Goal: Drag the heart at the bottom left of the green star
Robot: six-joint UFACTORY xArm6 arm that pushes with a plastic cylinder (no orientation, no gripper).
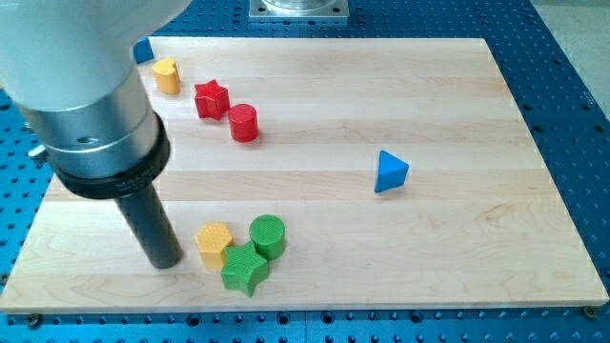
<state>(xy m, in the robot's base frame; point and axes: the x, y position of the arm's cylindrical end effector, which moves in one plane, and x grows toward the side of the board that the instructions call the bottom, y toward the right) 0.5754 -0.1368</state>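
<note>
The green star (244, 269) lies near the view's bottom edge of the wooden board, left of centre. A yellow hexagon block (213, 242) touches its upper left and a green cylinder (268, 235) touches its upper right. The yellow heart (167, 75) lies at the view's top left. My tip (166, 261) rests on the board just left of the yellow hexagon block, with a small gap, far below the heart.
A red star (212, 98) and a red cylinder (243, 123) lie right of the heart. A blue block (143, 50) shows partly behind the arm at the top left. A blue triangle (390, 172) lies at the right. The board (457, 257) ends near the green star.
</note>
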